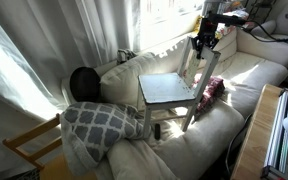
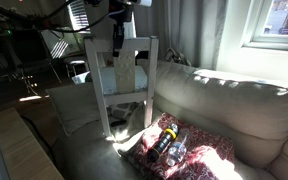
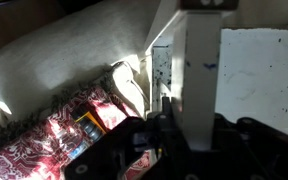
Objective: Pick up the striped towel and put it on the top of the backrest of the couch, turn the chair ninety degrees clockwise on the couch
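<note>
- The gripper (image 1: 203, 42) is clamped on the top of the chair (image 1: 169, 88) back frame. In the wrist view a white post of the frame runs up between the dark fingers, which stand only narrowly apart.
- The chair stands on the seat cushions of the couch (image 1: 254, 70), about midway along it and close to the backrest of the couch (image 2: 224, 95). In an exterior view the chair (image 2: 124, 85) has its back turned toward the camera and its thin legs pressed into the cushion.
- A red patterned cloth (image 2: 199, 155) lies on the seat cushion just beside the chair's legs, toward the backrest. On it rests a small dark bottle-like thing (image 2: 164, 143) with a yellow patch; what it is I cannot tell.
- At the couch's far end sit a lattice-patterned cushion (image 1: 99, 122) and a black round shape (image 1: 82, 82) above it. A yellow wooden chair (image 1: 29, 148) stands off that corner, cut off by the picture's edge.
- The striped towel cannot be made out with certainty in any view, since glare washes out the backrest's top edge.
- The gripper's fingertips are lost in shadow in the wrist view.
</note>
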Tool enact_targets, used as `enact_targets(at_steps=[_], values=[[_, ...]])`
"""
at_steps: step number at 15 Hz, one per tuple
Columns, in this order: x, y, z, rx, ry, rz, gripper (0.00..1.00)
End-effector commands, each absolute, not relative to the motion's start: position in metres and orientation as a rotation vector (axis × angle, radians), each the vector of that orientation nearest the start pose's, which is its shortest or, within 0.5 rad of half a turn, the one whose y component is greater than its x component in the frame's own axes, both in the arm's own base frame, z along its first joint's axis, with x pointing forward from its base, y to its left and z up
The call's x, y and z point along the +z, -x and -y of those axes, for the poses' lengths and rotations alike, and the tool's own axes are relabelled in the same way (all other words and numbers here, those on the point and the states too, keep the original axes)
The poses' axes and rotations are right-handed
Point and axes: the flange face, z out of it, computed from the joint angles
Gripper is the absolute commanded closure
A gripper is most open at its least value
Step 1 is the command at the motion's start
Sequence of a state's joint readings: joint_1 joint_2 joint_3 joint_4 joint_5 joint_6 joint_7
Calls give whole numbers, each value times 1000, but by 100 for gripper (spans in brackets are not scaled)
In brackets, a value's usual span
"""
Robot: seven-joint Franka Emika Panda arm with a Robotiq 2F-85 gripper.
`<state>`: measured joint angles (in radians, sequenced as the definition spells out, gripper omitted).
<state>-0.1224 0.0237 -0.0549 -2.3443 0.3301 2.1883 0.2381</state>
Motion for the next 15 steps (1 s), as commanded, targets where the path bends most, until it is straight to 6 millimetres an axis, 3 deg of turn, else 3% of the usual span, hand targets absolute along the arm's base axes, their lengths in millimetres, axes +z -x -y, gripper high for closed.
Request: enact_targets(at_steps=[1, 3, 4, 5, 8, 12, 13, 15], values=[[355, -469, 74, 171, 2637, -1102, 94], [359, -469, 67, 177, 2611, -1185, 94], [319, -480, 67, 252, 2686, -1074, 94], [318, -479, 64, 257, 2686, -1078, 77], [301, -481, 60, 288, 2704, -1057, 77], [298, -482, 60, 287, 2706, -1056, 77], [298, -482, 60, 287, 2706, -1056, 94], [301, -485, 54, 220, 2674, -1170, 94]])
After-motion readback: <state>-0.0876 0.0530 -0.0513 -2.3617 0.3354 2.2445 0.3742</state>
